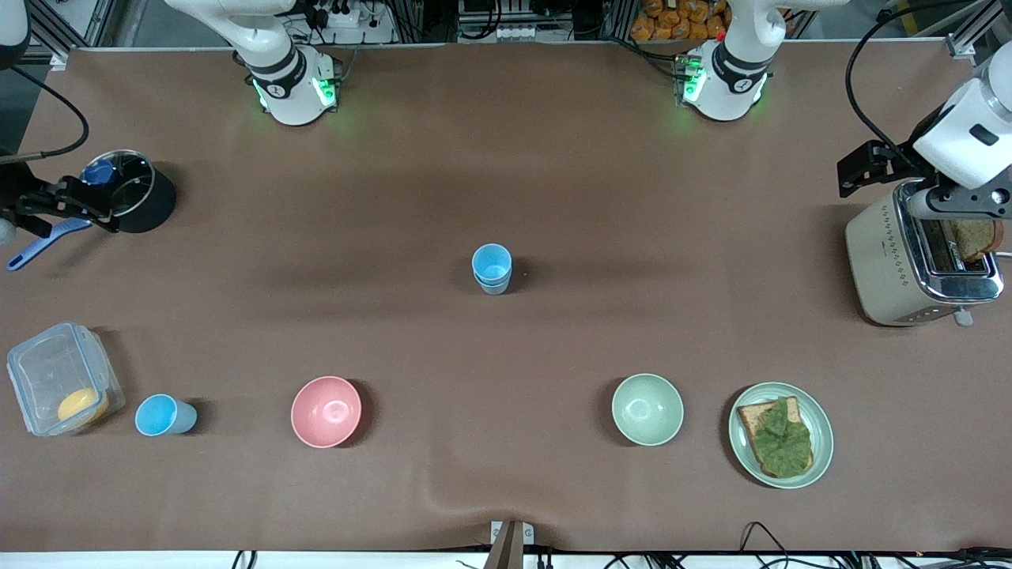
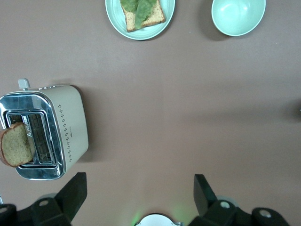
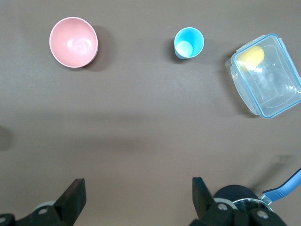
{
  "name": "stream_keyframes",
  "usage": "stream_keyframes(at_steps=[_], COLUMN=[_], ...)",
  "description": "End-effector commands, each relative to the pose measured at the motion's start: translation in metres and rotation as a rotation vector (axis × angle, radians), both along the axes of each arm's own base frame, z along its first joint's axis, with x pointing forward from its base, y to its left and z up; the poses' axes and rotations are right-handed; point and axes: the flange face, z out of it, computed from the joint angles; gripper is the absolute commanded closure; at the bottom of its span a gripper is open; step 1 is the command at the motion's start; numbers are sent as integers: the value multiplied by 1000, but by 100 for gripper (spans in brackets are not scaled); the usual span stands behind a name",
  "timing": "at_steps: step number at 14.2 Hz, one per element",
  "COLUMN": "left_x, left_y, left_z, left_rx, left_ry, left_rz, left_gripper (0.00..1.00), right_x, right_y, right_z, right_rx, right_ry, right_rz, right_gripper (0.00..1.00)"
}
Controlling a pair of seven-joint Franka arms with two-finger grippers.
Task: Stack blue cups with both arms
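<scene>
Two blue cups sit nested as a stack [image 1: 492,269] mid-bench, upright. A third blue cup [image 1: 164,416] stands apart toward the right arm's end, nearer the front camera, between the clear box [image 1: 62,379] and the pink bowl [image 1: 326,411]. Box holds something yellow.

Green bowl [image 1: 647,408] sits beside a plate [image 1: 822,427] with toast and a leaf, toward the left arm's end.

Left gripper [image 2: 140,193] hangs over the toaster [image 1: 885,261], fingers [image 2: 75,190] spread, holding nothing. A bread slice sticks up from the toaster slot.

Right gripper [image 3: 138,197] hangs over the black pot [image 1: 150,205] with blue handle [image 1: 39,245] at the right arm's end, fingers [image 3: 73,195] spread, empty.

Brown bench [image 1: 506,158]; both arms are well away from the cups.
</scene>
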Motion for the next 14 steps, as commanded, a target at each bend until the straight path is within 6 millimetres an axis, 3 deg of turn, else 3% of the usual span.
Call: stream_keyframes(at_steps=[1,14], left_x=[-6,1], left_y=[6,7], left_z=[7,-11], left_rx=[-39,-35], left_ry=[8,37], left_rz=[-26,-22], left_gripper=[0,0], right_x=[-1,-1], right_y=[-2,-3], right_z=[3,3], right_rx=[-1,1], right_ry=[-3,0], right_rz=[-15,-17], right_gripper=[0,0])
